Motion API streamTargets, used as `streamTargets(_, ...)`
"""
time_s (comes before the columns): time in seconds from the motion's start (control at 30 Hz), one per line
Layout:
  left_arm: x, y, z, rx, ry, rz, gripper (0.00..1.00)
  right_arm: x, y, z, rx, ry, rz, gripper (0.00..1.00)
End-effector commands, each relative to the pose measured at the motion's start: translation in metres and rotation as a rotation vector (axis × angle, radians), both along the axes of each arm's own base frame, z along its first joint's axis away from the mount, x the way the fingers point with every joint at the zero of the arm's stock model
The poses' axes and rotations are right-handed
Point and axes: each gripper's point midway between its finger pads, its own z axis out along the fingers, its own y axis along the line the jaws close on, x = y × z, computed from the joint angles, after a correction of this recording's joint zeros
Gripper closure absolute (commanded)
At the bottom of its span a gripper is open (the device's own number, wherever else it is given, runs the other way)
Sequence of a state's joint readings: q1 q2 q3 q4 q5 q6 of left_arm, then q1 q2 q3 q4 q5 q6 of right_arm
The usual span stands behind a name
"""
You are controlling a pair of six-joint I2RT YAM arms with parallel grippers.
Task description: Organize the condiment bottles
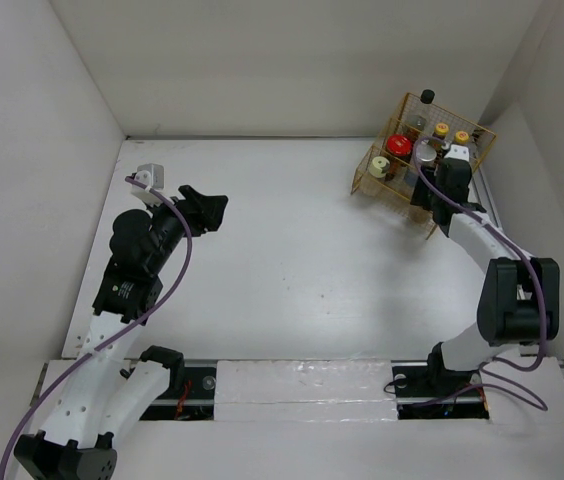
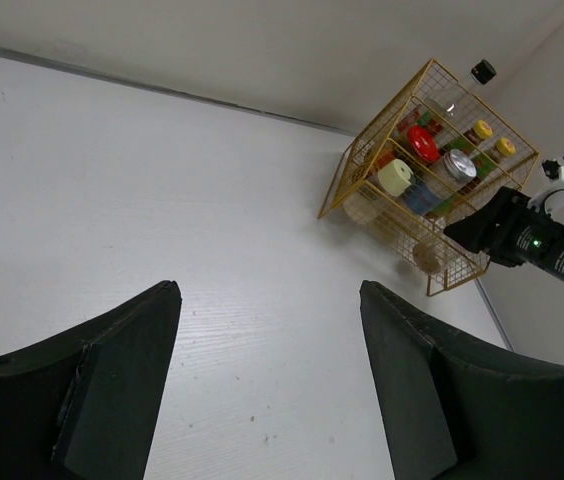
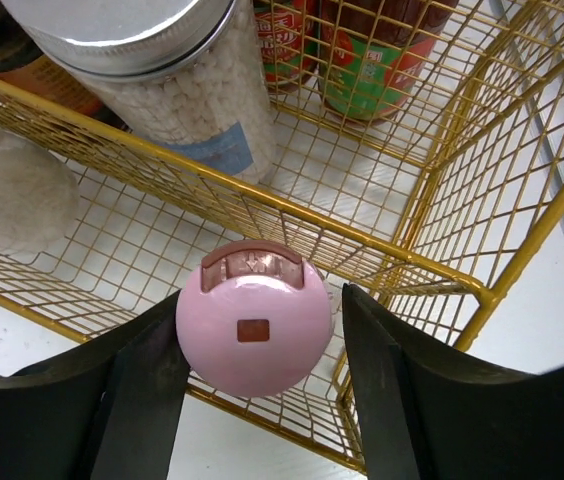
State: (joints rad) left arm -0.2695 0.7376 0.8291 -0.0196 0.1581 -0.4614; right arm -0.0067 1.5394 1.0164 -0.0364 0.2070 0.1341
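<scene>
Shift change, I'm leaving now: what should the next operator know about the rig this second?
Left tool: open, empty, well away from the basket.
Right tool: at the yellow basket, fingers flanking the pink-capped bottle; grip unclear.
Other bottles: standing in the basket.
Left to do: check that the pink one is seated at the basket's front, release, withdraw.
</scene>
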Motion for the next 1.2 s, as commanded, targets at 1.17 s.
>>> streamTargets(1.17,-0.006,-0.006,0.023,-0.026,-0.070,-0.039,0.01,-0.165,0.344,0.204,0.243,-0.677,1.281,0.00)
